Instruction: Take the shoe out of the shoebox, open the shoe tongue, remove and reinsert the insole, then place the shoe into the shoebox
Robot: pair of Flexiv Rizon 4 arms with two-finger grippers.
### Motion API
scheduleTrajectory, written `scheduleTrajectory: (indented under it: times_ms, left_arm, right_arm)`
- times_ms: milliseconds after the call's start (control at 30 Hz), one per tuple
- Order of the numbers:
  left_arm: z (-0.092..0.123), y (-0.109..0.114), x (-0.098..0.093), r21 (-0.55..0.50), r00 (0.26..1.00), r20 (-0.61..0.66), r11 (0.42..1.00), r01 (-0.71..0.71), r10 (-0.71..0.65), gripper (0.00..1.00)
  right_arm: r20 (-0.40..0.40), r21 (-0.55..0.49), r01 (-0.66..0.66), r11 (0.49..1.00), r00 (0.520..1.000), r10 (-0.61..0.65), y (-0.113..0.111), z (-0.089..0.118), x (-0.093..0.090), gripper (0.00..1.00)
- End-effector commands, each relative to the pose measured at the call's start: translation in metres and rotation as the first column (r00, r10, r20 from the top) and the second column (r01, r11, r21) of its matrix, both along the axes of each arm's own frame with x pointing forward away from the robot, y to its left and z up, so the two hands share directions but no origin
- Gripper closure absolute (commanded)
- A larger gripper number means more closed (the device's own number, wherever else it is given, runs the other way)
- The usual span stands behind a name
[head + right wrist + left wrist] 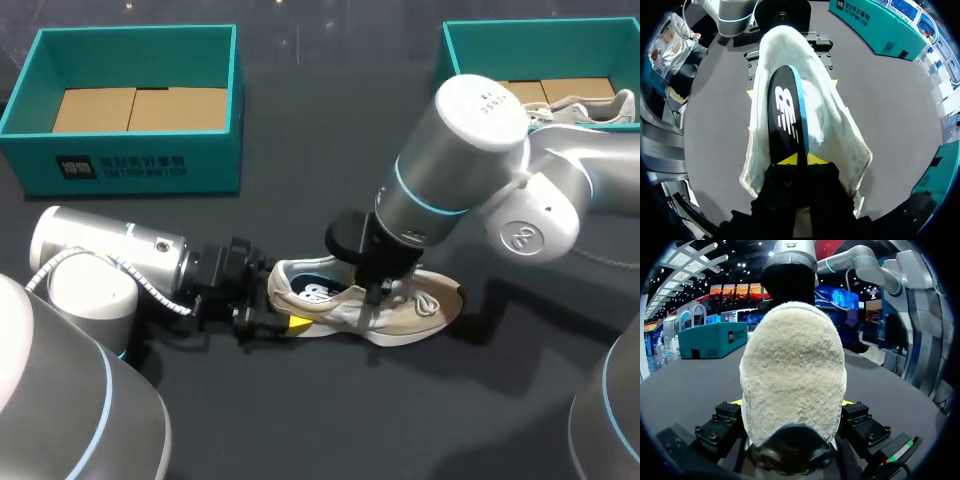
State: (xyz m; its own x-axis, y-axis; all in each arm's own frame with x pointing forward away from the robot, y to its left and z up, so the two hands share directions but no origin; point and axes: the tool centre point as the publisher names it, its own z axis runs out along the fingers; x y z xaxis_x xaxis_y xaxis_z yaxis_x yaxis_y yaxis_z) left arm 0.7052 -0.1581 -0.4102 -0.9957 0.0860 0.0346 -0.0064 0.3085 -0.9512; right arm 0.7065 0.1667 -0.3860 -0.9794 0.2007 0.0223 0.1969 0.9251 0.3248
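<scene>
Head view has the shoe (410, 312) resting on the table (300, 200), its heel at the left gripper (791, 403) and its toe pointing away from that gripper. In the left wrist view the pale, fuzzy heel fills the space between the left jaws. A yellow tip presses against it on each side, so this gripper is clamped on the shoe. The right arm comes in from the right and drops its right gripper (800, 160) from above into the shoe's opening, just ahead of the left jaws. In the right wrist view the insole (785, 115), black with a blue edge, is held between the right jaws. The two yellow tips pinch it from both sides, so this gripper is closed on the insole. From those jaws the insole runs ahead toward the heel, with the shoe's pale upper spread open on either side of it and beneath it. Most of it still sits inside the shoe. Beyond the heel, the left gripper's yellow tips show on both sides of the shoe. Two teal boxes stand well apart from both sets of jaws at the table's far side. The left box (130, 160) has a cardboard floor, and the right box (470, 40) holds a second shoe (590, 108).
</scene>
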Motion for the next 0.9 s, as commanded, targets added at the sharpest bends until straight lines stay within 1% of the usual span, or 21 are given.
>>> scheduleTrajectory:
  times_ms: [33, 233, 400, 667, 900]
  left_arm:
    - [-0.001, 0.001, 0.001, 0.002, 1.000, 0.001, 1.000, -0.001, 0.001, 1.00]
    - [-0.001, 0.001, 0.001, 0.002, 1.000, 0.001, 1.000, -0.001, 0.001, 1.00]
    - [-0.001, 0.001, 0.001, 0.002, 1.000, 0.001, 1.000, -0.001, 0.001, 1.00]
    - [-0.001, 0.001, 0.001, 0.002, 1.000, 0.001, 1.000, -0.001, 0.001, 1.00]
    - [-0.001, 0.001, 0.001, 0.002, 1.000, 0.001, 1.000, -0.001, 0.001, 1.00]
  right_arm:
    - [0.055, 0.163, -0.027, 0.986, 0.998, 0.019, -0.014, 0.006, -0.004, 1.00]
    - [0.103, 0.223, -0.085, 0.971, 0.993, 0.064, -0.008, 0.015, 0.001, 1.00]
    - [0.155, 0.262, -0.130, 0.956, 0.984, 0.091, -0.005, 0.026, 0.005, 1.00]
    - [0.198, 0.283, -0.196, 0.939, 0.970, 0.143, 0.003, 0.039, 0.007, 1.00]
    - [0.220, 0.247, -0.293, 0.924, 0.945, 0.241, 0.024, 0.054, 0.004, 1.00]
